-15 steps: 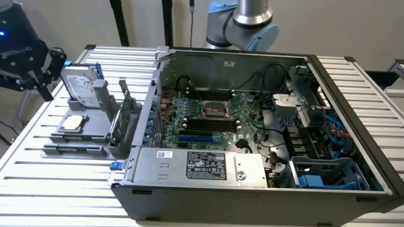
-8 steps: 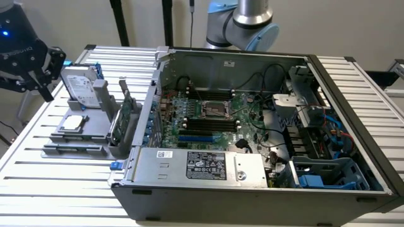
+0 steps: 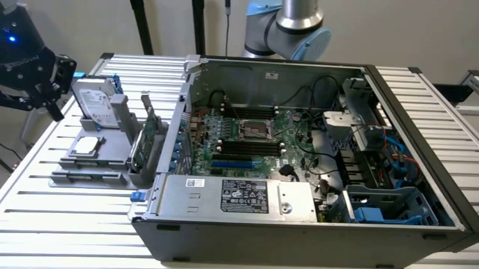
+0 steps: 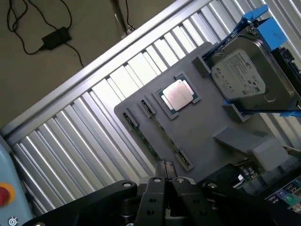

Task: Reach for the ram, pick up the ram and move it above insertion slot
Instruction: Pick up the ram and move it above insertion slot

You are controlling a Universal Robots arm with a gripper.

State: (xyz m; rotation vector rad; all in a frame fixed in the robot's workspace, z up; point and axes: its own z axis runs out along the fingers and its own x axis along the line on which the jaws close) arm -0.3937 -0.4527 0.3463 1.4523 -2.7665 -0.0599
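Fingers are pressed together with nothing between them, hanging near the edge of the tabletop at the exterior view's left, raised clear of the gray holder that lies there. In the wrist view their tips appear close to one end of the ram, a thin green strip standing on edge in a narrow slot of the holder, between dark clips and untouched. This holder also carries a square silver processor lying flat beside the slots, and a silver hard drive propped in a blue bracket. An open computer case fills the middle of the tabletop just beside the holder, its motherboard exposed.
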